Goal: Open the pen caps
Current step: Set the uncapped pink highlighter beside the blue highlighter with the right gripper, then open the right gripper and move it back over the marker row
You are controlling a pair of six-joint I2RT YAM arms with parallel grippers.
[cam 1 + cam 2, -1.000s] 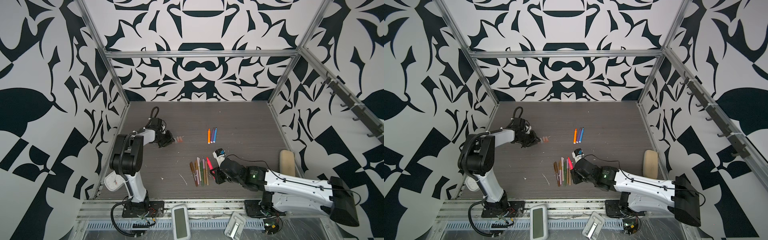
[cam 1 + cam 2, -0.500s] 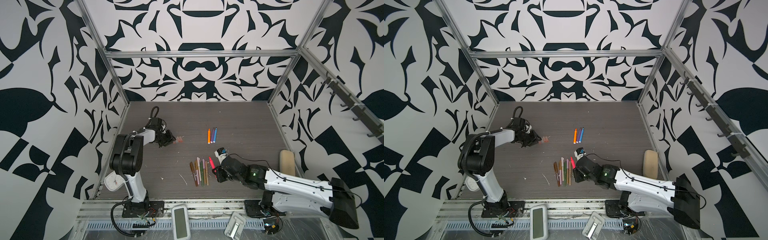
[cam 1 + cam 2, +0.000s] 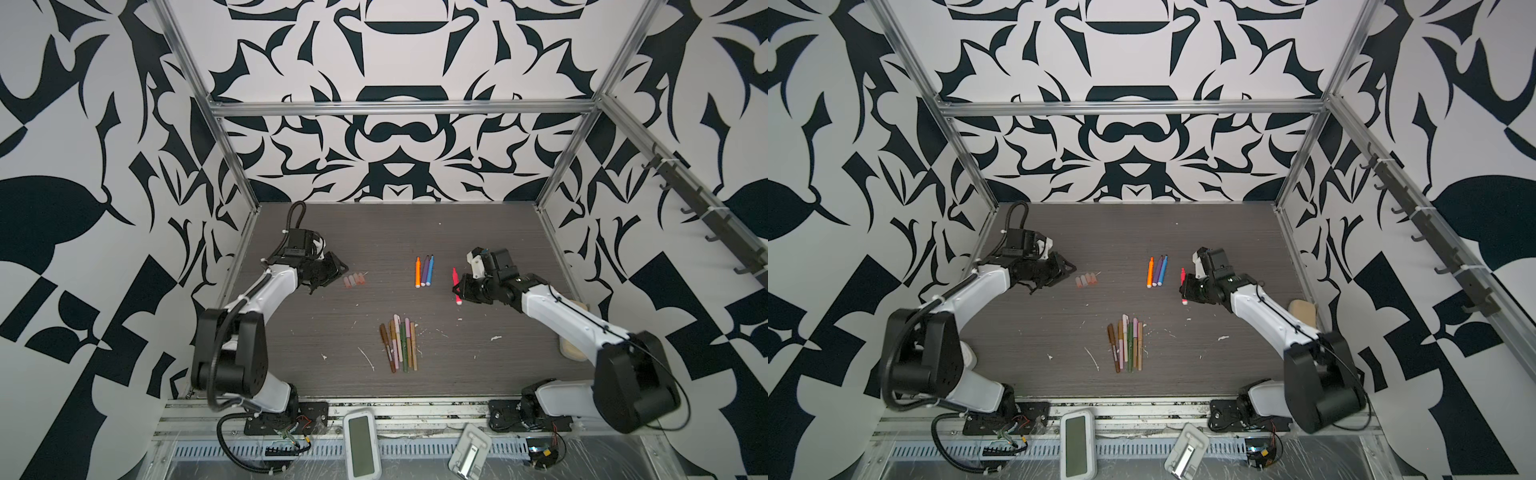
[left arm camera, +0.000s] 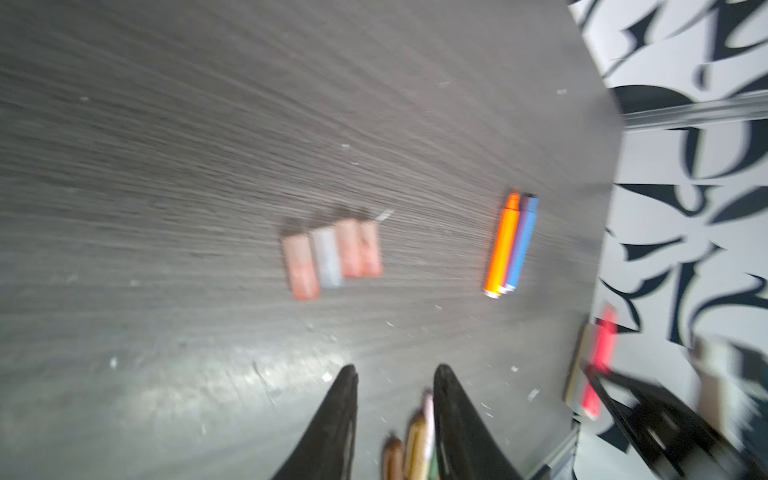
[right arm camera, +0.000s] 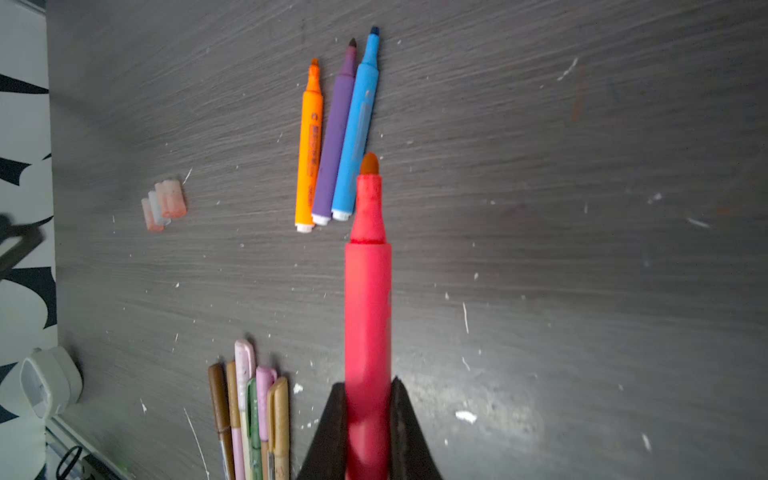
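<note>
Pen caps (image 3: pixel 354 280), four short translucent tubes, lie side by side on the table (image 3: pixel 478 232), well off to the left arm's side of the three bright pens (image 3: pixel 424 271) (orange, purple and blue). Both top views show them only as a pale pinkish clump. The blurred left wrist view shows the pen caps (image 4: pixel 332 257) as four separate pieces, one of them greyer than the rest.

Only that view shows the state of the left gripper (image 4: pixel 397 370): its two black fingers are spread with a clear gap and nothing between them. In a top view the left gripper (image 3: pixel 1061 270) is just a dark mass near the caps, on their side away from the three bright pens.

The right gripper (image 5: pixel 368 384) pinches the pink-red pen (image 5: pixel 368 291) by its barrel. The right wrist view shows its bare felt tip and the bare tips of all three bright pens (image 5: pixel 332 137). In both top views the pink-red pen (image 3: pixel 456 284) is a thin red stroke just beside the three, on the right arm's side. Whether it touches the table I cannot tell.

The muted pens (image 3: pixel 399 343) lie in a row nearer the arm bases than the three, with caps on in the right wrist view.
</note>
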